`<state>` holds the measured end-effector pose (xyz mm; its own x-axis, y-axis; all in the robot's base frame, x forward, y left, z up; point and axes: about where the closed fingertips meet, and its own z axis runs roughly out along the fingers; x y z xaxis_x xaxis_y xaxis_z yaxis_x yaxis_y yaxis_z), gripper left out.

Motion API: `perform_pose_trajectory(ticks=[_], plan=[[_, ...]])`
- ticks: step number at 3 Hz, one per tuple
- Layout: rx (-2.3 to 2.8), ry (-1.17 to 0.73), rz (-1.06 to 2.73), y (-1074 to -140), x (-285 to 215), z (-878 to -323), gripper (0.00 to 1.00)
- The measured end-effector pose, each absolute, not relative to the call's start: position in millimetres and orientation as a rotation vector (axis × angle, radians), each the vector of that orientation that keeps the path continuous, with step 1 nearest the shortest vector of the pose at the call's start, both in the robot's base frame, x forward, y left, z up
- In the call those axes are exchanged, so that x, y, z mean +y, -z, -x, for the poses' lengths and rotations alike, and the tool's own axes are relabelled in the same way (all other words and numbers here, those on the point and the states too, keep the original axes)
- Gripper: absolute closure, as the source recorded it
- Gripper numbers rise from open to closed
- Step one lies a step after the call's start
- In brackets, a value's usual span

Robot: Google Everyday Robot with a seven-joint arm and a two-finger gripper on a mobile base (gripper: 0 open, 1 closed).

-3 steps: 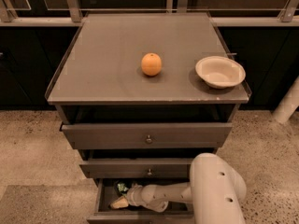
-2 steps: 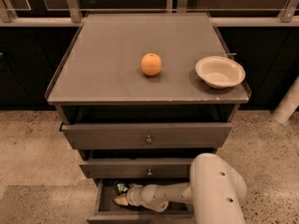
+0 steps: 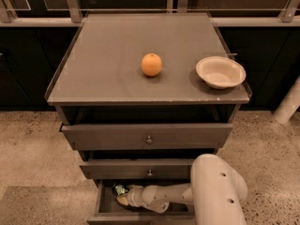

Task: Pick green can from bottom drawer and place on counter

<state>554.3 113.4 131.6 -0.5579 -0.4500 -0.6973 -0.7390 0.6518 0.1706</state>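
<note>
The bottom drawer (image 3: 104, 205) is pulled open at the foot of the grey cabinet, dark inside. The green can (image 3: 120, 190) shows as a small shiny dark-green shape at the drawer's back left. My white arm reaches into the drawer from the right, and the gripper (image 3: 123, 198) is right next to the can, just below it. The counter (image 3: 108, 64) is the flat grey-brown cabinet top above.
An orange fruit (image 3: 152, 64) sits mid-counter and a white bowl (image 3: 220, 71) at its right edge. Two upper drawers with small knobs (image 3: 149, 139) stand slightly open above my arm. A speckled floor surrounds the cabinet; a white post (image 3: 287, 103) stands at right.
The gripper has mostly closed inside the drawer next to the can. The fruit and bowl have not moved.
</note>
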Motion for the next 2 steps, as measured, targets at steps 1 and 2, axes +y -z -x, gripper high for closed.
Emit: perform_pose_trajectory(ticks=[1,2], plan=[[2.239,-0.661,0.936,-137.6,112.5,-555.3,0.99],[2.188,-0.703,0.955,-165.4,79.1,-586.5,1.0]])
